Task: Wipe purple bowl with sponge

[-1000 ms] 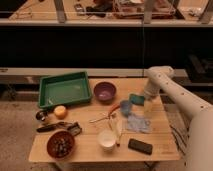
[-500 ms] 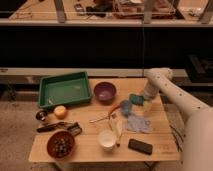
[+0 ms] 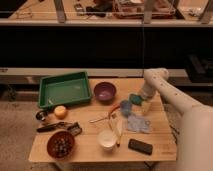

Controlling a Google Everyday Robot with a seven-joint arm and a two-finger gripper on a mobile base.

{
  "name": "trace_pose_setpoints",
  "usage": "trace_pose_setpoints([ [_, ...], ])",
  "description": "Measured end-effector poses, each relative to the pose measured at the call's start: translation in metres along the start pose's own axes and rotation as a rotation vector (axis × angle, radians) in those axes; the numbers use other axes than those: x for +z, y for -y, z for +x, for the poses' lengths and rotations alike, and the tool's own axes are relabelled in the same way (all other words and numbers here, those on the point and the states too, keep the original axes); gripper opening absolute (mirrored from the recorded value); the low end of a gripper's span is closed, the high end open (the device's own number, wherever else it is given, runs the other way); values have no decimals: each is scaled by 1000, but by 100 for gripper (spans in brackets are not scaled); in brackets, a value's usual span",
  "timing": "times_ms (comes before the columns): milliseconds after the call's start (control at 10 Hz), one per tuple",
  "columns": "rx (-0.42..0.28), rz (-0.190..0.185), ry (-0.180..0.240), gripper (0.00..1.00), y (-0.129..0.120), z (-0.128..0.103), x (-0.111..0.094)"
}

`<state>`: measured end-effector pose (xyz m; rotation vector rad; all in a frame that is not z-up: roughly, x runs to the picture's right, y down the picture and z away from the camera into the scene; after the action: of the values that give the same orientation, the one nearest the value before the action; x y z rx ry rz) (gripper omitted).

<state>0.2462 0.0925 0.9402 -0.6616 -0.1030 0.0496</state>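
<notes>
1. Ok, gripper [image 3: 143, 104] sits low at the table's [image 3: 85, 152] right-rear; tips hard to make out, jaws look spread, nothing held.
2. Sponge [image 3: 134, 98] is just left of it; contact unclear.
3. Purple bowl [image 3: 105, 92] mid-rear, btwn green tray [image 3: 65, 90] and sponge, touching neither.
4. Arm cut off at right frame edge.
5. Cloth [image 3: 138, 123] lies near the right table edge.

The purple bowl [image 3: 105, 91] sits mid-frame on the wooden table [image 3: 85, 144], just right of the green tray [image 3: 65, 76]. The teal sponge [image 3: 135, 98] lies right of the bowl. The gripper [image 3: 145, 106] hangs right of centre, just beside the sponge, jaws apart, above a pale blue cloth [image 3: 137, 123].
</notes>
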Motion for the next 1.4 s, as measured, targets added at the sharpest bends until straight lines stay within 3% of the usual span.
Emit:
trace_pose_setpoints([
  [300, -13, -1, 1, 78, 2, -5, 2],
  [900, -15, -37, 4, 18, 3, -1, 3],
  [1100, 5, -40, 11, 2, -2, 6, -18],
  [1400, 23, -14, 9, 0, -3, 6, -77],
])
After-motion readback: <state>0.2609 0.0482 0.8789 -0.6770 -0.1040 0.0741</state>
